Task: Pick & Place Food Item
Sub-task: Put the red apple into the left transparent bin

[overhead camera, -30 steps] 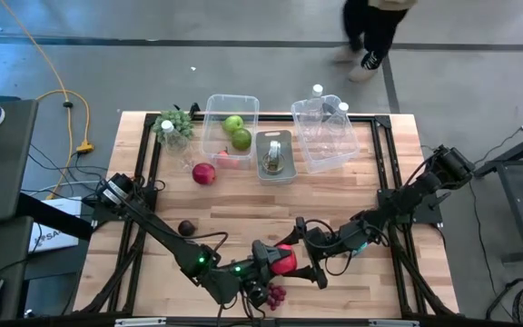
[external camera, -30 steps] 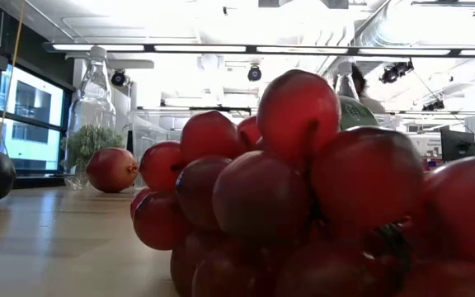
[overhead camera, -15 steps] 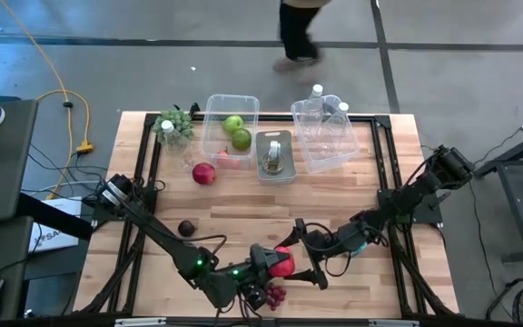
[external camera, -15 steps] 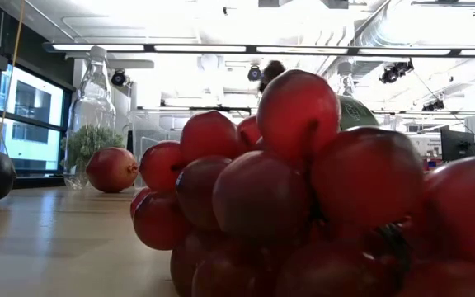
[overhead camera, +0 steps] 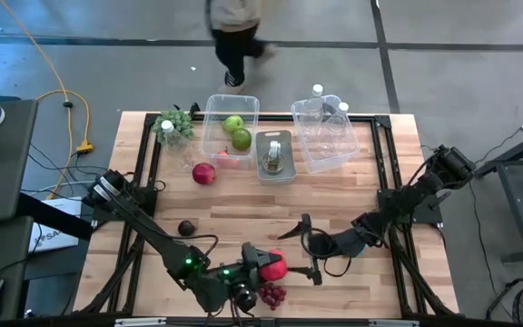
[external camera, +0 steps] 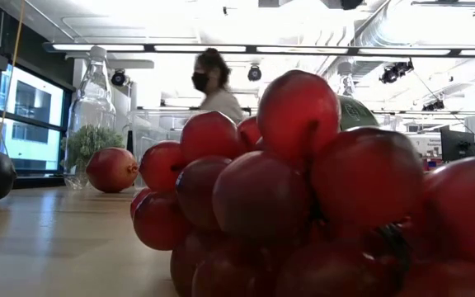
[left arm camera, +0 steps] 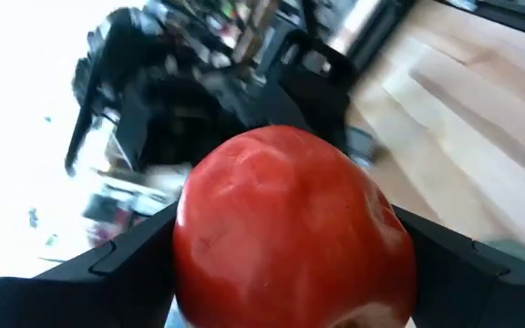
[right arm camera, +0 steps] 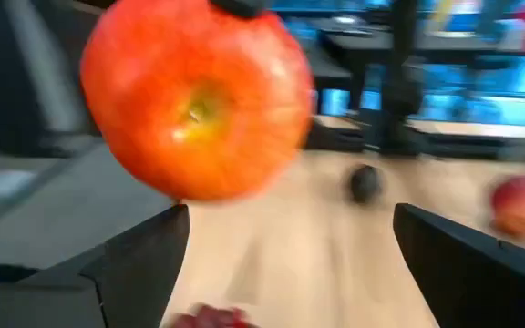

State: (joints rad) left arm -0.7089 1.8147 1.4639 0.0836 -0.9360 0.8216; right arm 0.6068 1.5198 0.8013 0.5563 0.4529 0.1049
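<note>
Red apple (overhead camera: pixel 275 266) clasped in the left gripper (overhead camera: pixel 271 266) above the worktop's (overhead camera: pixel 243 195) near edge, red grapes (overhead camera: pixel 270 294) just beside it, right gripper (overhead camera: pixel 309 245) released and spread wide close by, dark avocado (overhead camera: pixel 186 228) apart, round apple showing no clear long axis

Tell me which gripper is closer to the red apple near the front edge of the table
Left. The left gripper has its jaws shut on the red apple, holding it. The right gripper sits just beside the apple, jaws open and clear of it.

Wooden table (overhead camera: pixel 243 195): red grapes (overhead camera: pixel 271 294), dark avocado (overhead camera: pixel 186 228), red apple (overhead camera: pixel 204 173), clear bins (overhead camera: pixel 323 134).
</note>
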